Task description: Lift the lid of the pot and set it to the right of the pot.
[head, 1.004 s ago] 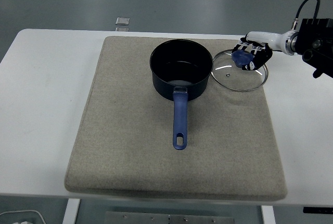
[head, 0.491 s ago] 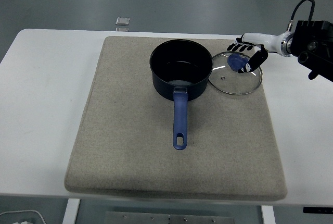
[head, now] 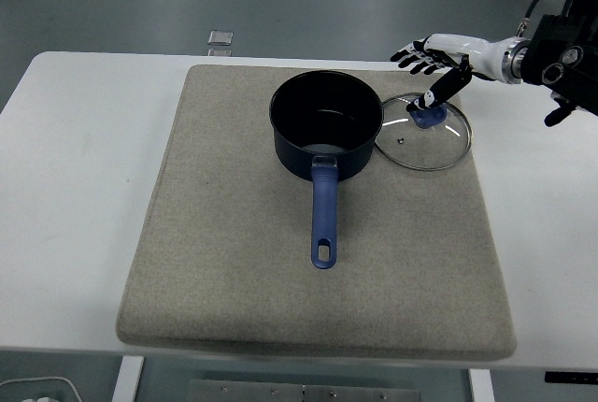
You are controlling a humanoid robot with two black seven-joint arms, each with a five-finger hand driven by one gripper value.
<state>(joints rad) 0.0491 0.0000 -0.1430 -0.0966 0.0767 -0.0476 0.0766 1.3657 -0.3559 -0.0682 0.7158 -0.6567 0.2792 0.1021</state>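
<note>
Lid down — I'm at the letting-go step.
My right hand [head: 432, 61] hovers spread wide above the lid [head: 425, 132], beside the pot [head: 324, 136] — next, pull clear.

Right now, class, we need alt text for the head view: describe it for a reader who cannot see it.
A glass lid with a blue knob lies flat on a grey mat, just right of an open dark blue pot whose handle points toward the camera. The robot's right hand, fingers spread, hovers above the lid and holds nothing.
</note>
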